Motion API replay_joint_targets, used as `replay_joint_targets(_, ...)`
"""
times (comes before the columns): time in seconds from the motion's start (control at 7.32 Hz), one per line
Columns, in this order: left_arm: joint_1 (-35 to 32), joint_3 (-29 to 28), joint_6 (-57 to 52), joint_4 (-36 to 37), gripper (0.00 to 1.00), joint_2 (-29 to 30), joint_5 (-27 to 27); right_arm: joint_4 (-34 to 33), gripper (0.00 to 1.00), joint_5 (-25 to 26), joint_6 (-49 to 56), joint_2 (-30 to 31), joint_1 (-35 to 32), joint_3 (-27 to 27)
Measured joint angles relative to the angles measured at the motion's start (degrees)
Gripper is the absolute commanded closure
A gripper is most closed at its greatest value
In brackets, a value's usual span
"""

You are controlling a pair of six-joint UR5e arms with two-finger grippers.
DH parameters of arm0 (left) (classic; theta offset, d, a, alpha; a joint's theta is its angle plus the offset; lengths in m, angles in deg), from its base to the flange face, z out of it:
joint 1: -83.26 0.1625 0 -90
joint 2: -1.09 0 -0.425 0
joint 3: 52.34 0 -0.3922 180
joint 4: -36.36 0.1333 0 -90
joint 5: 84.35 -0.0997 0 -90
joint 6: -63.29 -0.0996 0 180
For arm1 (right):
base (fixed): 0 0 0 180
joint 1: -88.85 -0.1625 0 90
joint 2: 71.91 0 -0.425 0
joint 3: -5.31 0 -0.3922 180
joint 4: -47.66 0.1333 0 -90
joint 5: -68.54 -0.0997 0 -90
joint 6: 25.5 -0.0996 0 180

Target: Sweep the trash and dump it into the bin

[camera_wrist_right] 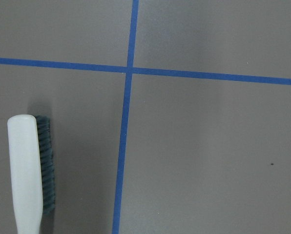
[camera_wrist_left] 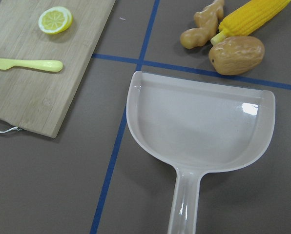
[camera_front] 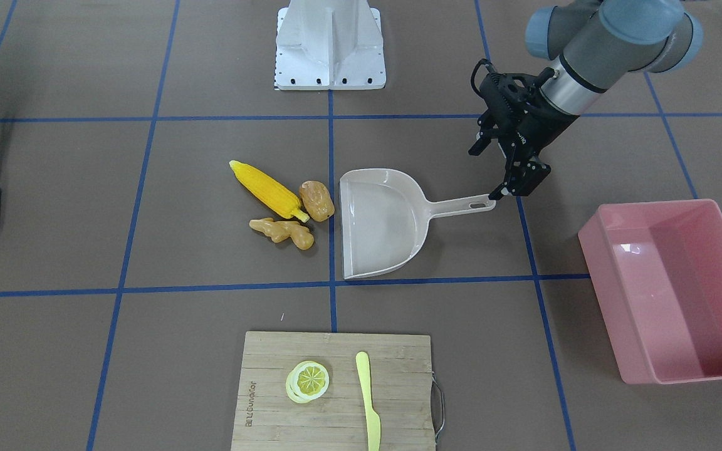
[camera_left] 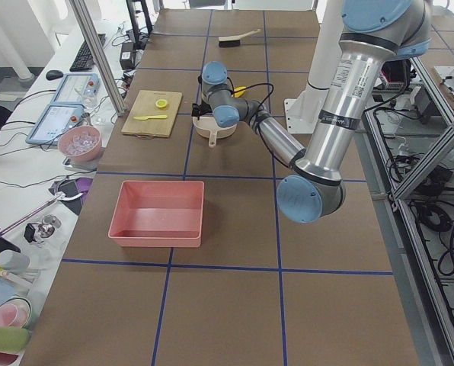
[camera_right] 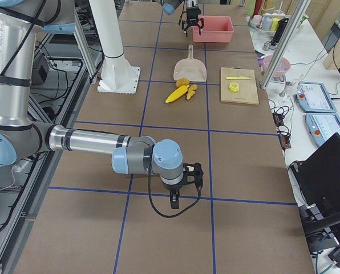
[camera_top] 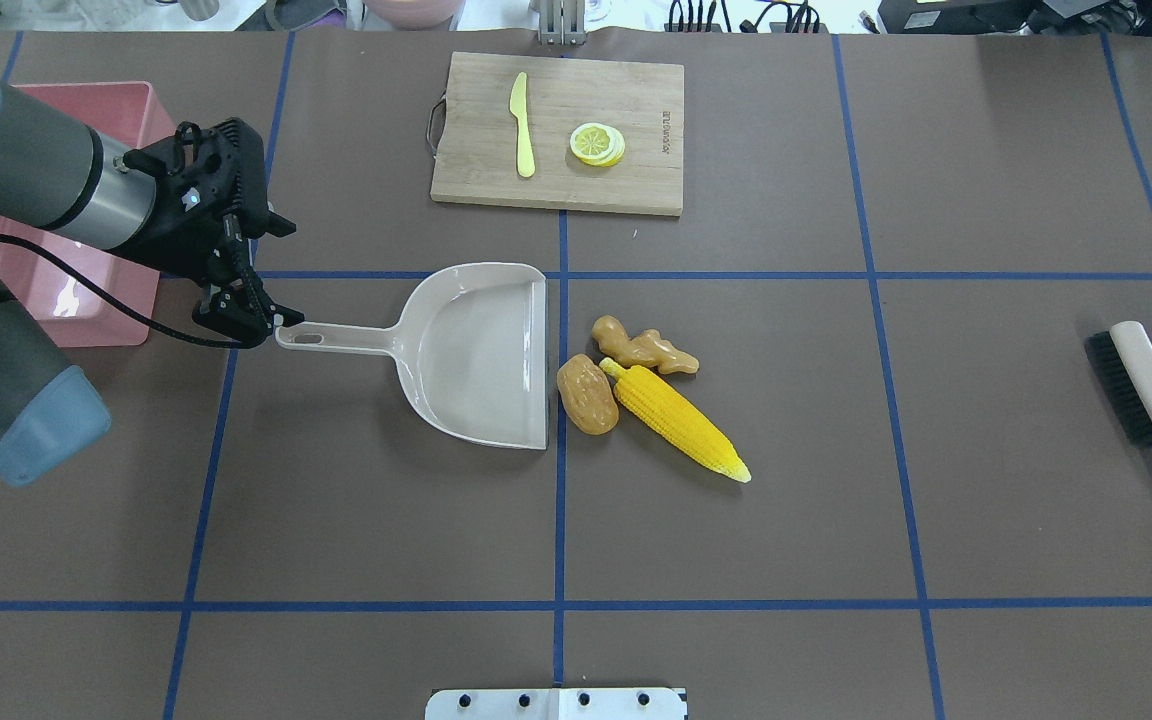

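The trash lies together on the table: a yellow corn cob (camera_front: 267, 188), a brown potato (camera_front: 317, 200) and a tan ginger root (camera_front: 282, 232). They sit just outside the mouth of the beige dustpan (camera_front: 386, 225), and the potato almost touches its lip. My left gripper (camera_front: 486, 174) is open over the end of the dustpan handle (camera_front: 461, 205), with its fingertips still well above it. The left wrist view shows the empty dustpan (camera_wrist_left: 199, 131). The pink bin (camera_front: 680, 300) stands empty beyond the handle. My right gripper (camera_right: 184, 185) hangs far off; it is open.
A wooden cutting board (camera_front: 336, 407) holds a lemon slice (camera_front: 308, 381) and a yellow knife (camera_front: 367, 394). A hand brush (camera_top: 1151, 385) lies at the table's right end and shows in the right wrist view (camera_wrist_right: 26, 170). The robot's base (camera_front: 329, 44) stands at the near edge.
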Motion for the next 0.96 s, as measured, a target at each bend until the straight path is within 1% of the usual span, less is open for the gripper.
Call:
replay_joint_targets(0.27,1.85,-3.43,2.85,-6.93,0.03,-0.37,-0.49,0.21,0.0,-1.84,-9.19,0.08,3.04,-3.97)
replay_joint_targets(0.55,5.23,-8.94,5.49,-16.7,0.03,-0.43,-3.38,0.24,0.0,-3.04,-16.14,0.68,7.45,-8.23)
replay_joint_targets(0.82,8.13,-13.42,7.66,-24.54,0.03,-0.34,-6.03,0.73,0.0,-2.11,-18.02,4.04,14.25,-12.43)
replay_joint_targets(0.96,8.69,-15.47,8.4,-27.4,0.03,-0.18,-6.49,3.44,0.0,-0.48,-18.97,6.52,17.52,-12.87)
